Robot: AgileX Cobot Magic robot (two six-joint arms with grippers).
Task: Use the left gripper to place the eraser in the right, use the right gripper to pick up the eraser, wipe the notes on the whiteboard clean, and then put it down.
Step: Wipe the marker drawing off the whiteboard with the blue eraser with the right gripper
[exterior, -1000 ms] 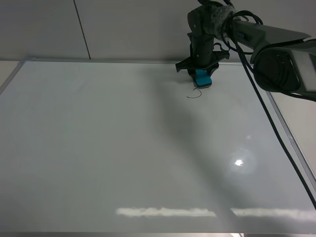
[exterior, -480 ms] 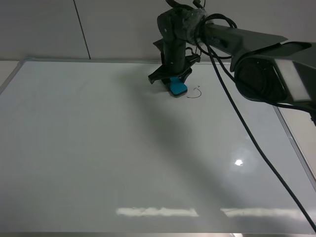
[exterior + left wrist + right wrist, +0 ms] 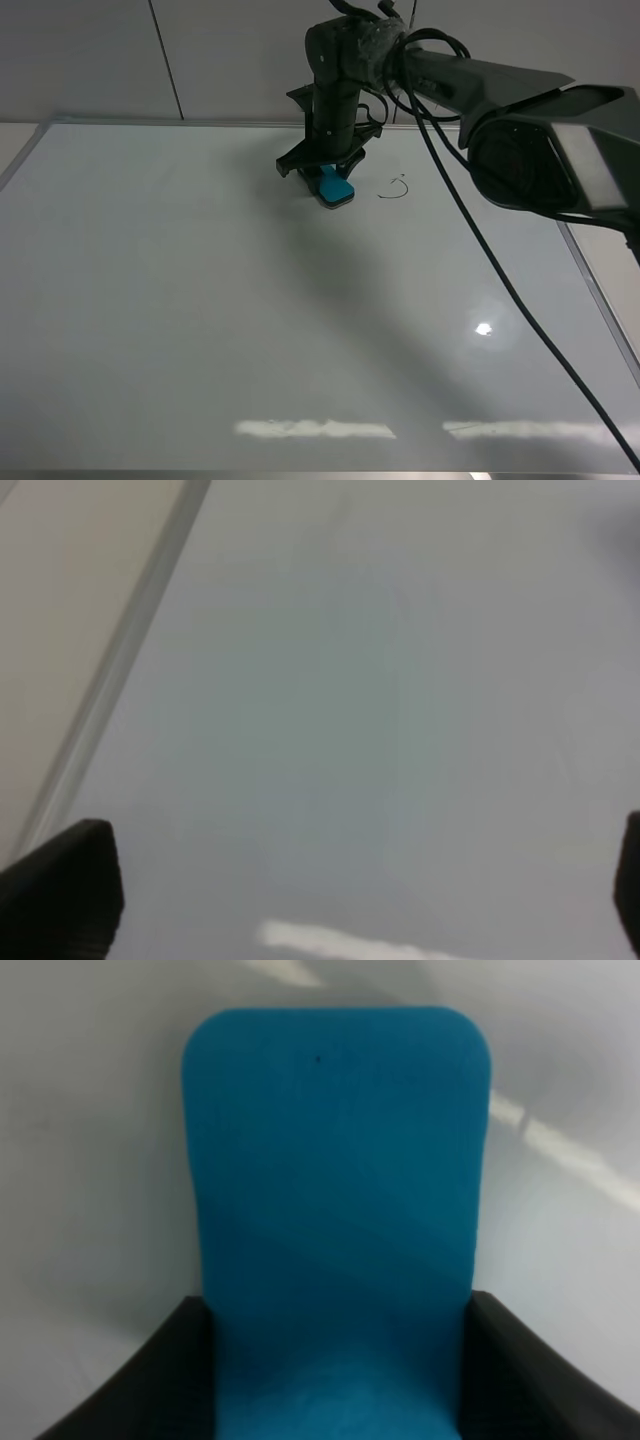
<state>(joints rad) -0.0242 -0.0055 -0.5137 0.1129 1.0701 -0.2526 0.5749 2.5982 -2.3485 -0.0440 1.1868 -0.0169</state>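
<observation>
The large whiteboard (image 3: 250, 320) fills the exterior high view. My right gripper (image 3: 325, 172) is shut on the teal eraser (image 3: 337, 188) and presses it on the board near the far edge. The notes (image 3: 396, 188), a small black scribble, lie just right of the eraser, apart from it. In the right wrist view the eraser (image 3: 335, 1210) fills the frame between the two black fingers (image 3: 150, 1380). In the left wrist view the left gripper's fingertips (image 3: 60, 885) stand wide apart over the bare board (image 3: 350, 730), holding nothing. The left arm is out of the exterior high view.
The board's silver frame runs along the far edge (image 3: 200, 122) and the right side (image 3: 590, 290). A grey panelled wall (image 3: 100, 50) stands behind the board. The right arm's black cable (image 3: 500, 290) hangs across the board's right part.
My right gripper has slid the eraser leftward along the board's far part, from over the scribble to its left. The scribble still shows, with a short mark now above it.
</observation>
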